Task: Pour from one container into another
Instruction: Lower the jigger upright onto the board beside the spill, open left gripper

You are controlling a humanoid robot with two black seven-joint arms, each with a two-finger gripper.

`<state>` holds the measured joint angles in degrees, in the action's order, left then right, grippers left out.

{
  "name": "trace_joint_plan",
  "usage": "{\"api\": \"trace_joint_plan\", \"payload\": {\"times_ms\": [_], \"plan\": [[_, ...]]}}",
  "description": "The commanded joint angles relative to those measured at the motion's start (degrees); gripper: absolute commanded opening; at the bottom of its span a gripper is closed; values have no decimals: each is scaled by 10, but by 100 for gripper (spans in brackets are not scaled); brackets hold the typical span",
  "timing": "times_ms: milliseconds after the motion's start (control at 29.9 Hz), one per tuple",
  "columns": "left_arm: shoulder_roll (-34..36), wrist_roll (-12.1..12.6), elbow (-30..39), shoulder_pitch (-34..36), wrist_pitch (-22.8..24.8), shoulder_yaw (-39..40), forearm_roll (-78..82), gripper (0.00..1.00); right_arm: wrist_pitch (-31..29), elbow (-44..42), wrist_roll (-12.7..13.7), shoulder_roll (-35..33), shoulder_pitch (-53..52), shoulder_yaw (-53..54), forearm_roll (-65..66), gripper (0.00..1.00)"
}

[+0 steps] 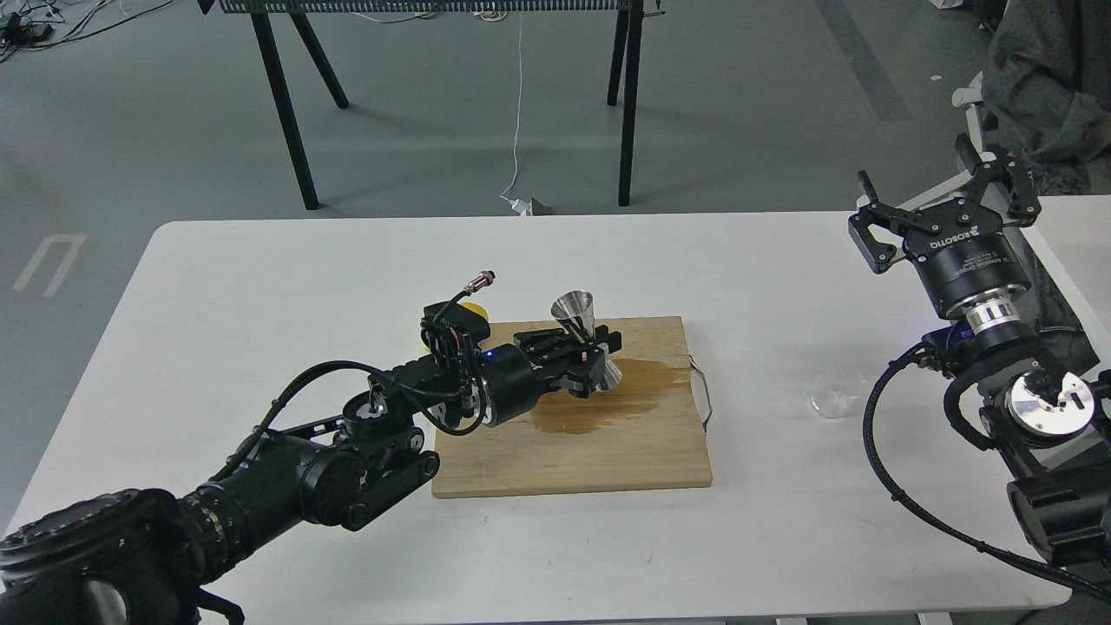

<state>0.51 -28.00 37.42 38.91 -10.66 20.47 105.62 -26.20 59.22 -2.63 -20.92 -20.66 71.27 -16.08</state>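
The steel hourglass jigger (580, 314) is held slightly tilted above the wooden board (608, 460), its wide mouth up. My left gripper (597, 354) reaches in from the lower left and is shut on the jigger around its narrow waist. A dark wet stain (625, 401) spreads on the board beside and under the jigger's base. The small clear cup (835, 395) rests on the white table to the right of the board, free of both grippers. My right gripper (929, 178) hangs open and empty above the table's far right edge, well above and behind the cup.
A yellow lemon (474, 310) peeks out behind my left wrist at the board's back left corner. A wire handle (705, 395) sticks out from the board's right side. The white table (260, 286) ends well right of the cup. Black table legs (629, 104) stand beyond it.
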Motion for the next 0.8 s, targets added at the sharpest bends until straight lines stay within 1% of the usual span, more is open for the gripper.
{"api": "trace_joint_plan", "payload": {"times_ms": [0, 301, 768], "plan": [[-5, 0, -29, 0, -9, -7, -1, 9, -1, 0, 0, 0, 0, 0, 0, 99], [-5, 0, -80, 0, -31, -30, -1, 10, -2, 1, 0, 1, 1, 1, 0, 99], [-5, 0, -97, -2, -45, -35, -1, 11, -3, 1, 0, 2, 1, 1, 0, 99]]}}
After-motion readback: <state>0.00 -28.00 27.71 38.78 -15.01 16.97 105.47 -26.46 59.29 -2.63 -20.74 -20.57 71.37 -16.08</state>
